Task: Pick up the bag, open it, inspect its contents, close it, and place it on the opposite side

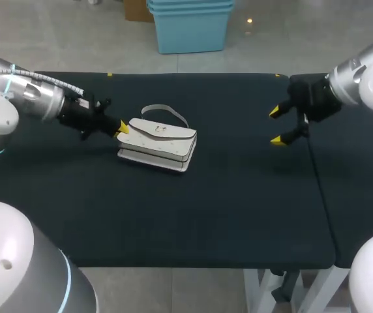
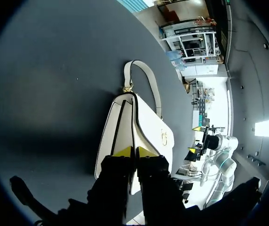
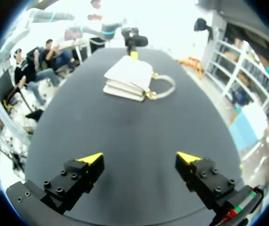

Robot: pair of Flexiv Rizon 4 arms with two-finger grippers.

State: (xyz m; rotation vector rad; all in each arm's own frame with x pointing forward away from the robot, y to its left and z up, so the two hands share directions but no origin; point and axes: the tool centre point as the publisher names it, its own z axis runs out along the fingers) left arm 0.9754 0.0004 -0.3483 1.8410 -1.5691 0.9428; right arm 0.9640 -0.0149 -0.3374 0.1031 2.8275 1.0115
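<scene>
A white handbag (image 1: pixel 157 145) with a gold clasp lies flat on the black table, left of centre, its strap (image 1: pixel 165 110) looping out behind it. My left gripper (image 1: pixel 122 128) is at the bag's left end. In the left wrist view its yellow tips (image 2: pixel 134 151) sit close together on either side of the dark-edged flap of the bag (image 2: pixel 148 132), shut on that edge. My right gripper (image 1: pixel 276 125) hovers over the table's right part, well clear of the bag, fingers wide apart. From the right wrist, the bag (image 3: pixel 127 77) lies far ahead of the open gripper (image 3: pixel 139 157).
The black table (image 1: pixel 225 208) stretches bare between the bag and my right gripper. A seam (image 1: pixel 318 182) splits the main table from a second one on the right. The front edge runs along the near side.
</scene>
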